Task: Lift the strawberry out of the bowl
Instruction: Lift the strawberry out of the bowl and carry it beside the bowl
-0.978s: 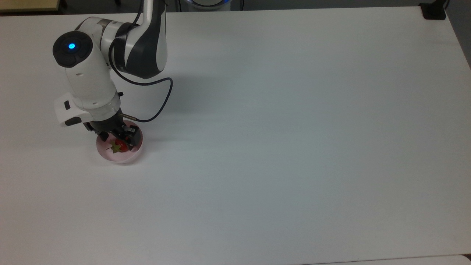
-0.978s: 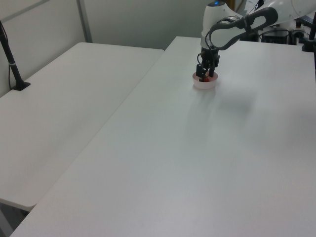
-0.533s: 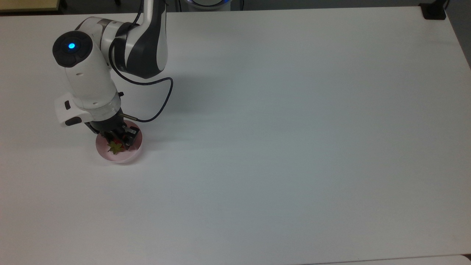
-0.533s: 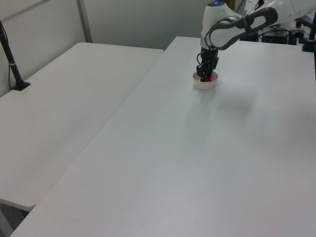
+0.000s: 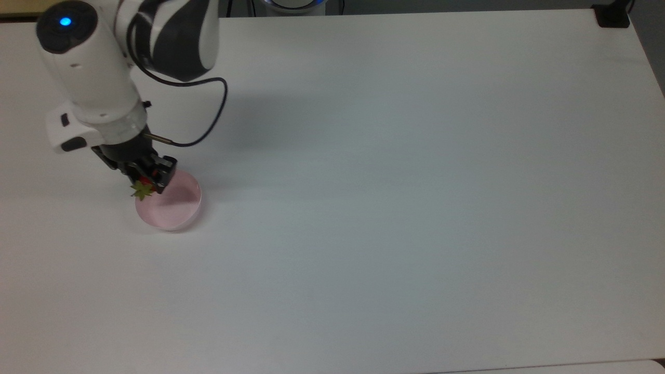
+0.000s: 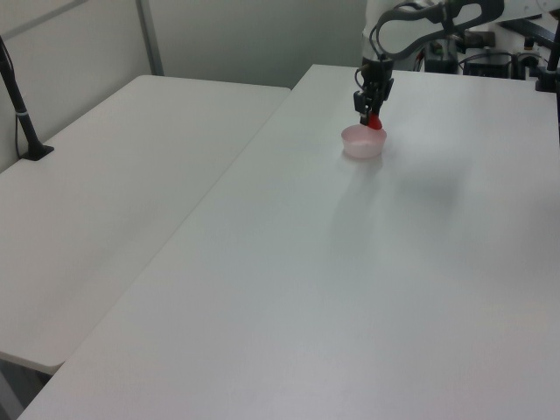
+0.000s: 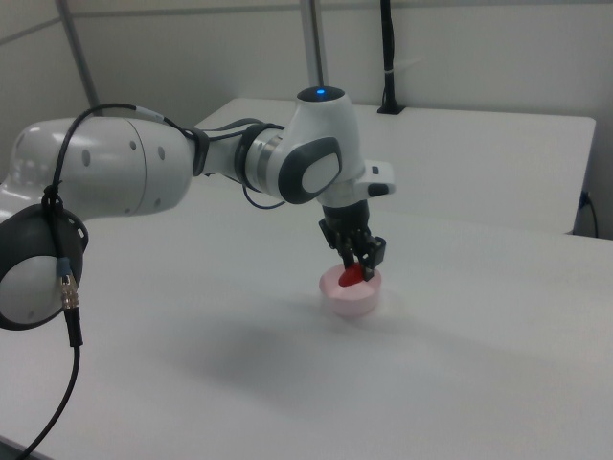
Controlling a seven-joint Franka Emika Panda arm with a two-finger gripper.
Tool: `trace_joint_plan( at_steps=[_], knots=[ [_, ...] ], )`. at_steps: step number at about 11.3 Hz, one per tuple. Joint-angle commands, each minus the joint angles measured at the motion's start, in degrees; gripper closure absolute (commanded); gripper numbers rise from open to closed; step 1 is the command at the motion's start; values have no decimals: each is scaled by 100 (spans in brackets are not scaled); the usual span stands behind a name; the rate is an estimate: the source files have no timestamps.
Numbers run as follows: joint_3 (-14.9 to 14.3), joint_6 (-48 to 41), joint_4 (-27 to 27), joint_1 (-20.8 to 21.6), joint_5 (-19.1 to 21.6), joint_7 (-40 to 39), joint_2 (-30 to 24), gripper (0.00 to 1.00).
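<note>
Strawberry (image 5: pixel 144 187) pinched between the gripper (image 5: pixel 150 182) fingers, leafy cap poking out sideways – held by the red body, probably for a firmer hold. Lifted clear above the pink bowl (image 5: pixel 171 209) – bowl bare inside, resting on the white table (image 5: pixel 395 197)

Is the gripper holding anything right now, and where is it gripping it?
Yes. The gripper is shut on the strawberry, clamped on its red body, with the leafy cap sticking out. The strawberry hangs above the pink bowl.

White table (image 5: pixel 415 208) with one pale-pink bowl (image 5: pixel 174 210) on it
</note>
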Motion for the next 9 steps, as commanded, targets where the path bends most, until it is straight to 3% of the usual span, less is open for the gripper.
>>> trace_joint_plan(
  at_steps=[1,5,7,9],
  knots=[
    [-118,-168,22,-431,59,-1362,-51,58],
    [-345,365,-22,-837,-90,-3088,142,57],
    [-557,910,-48,-837,-397,-3292,414,57],
    [-566,1141,-48,-968,-592,-3284,564,53]
  ],
)
